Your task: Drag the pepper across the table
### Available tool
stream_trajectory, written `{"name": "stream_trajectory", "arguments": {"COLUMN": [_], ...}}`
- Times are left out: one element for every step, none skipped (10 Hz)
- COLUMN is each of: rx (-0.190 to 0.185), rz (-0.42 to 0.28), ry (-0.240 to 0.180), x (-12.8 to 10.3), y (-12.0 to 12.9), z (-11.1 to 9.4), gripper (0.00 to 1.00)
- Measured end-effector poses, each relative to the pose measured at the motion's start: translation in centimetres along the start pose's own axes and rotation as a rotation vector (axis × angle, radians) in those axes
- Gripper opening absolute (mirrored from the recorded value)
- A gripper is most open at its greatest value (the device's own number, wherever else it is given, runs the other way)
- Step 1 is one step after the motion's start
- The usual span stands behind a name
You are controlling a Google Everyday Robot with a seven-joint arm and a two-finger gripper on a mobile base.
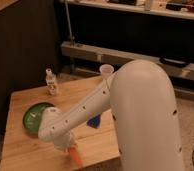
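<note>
— Orange pepper (76,156) is just above the wooden surface's (30,150) front edge; I'm seeing the gripper (69,148) closed on it.

— Holding it?

— Yes.

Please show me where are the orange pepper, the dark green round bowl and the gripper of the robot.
Small slender orange pepper (76,157): camera view, on its visible orange body near the table's front edge.
Dark green round bowl (34,115): camera view, on its inside.
Gripper (70,148): camera view, at the arm's low end, closed on the pepper.
</note>
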Motion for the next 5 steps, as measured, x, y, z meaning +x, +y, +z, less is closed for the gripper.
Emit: {"name": "stream_trajectory", "arguments": {"rx": [0.002, 0.004, 0.006, 0.009, 0.012], "rz": [0.004, 0.004, 0.006, 0.007, 0.008], "ry": [-0.010, -0.018, -0.023, -0.028, -0.032], "x": [-0.7, -1.4, -1.9, -2.4, -2.9], "y": [-0.6, -1.3, -1.7, -2.1, -2.4], "z": [0.0, -0.1, -0.3, -0.5, -0.7], "gripper": [0.27, 0.27, 0.27, 0.27, 0.27]}}
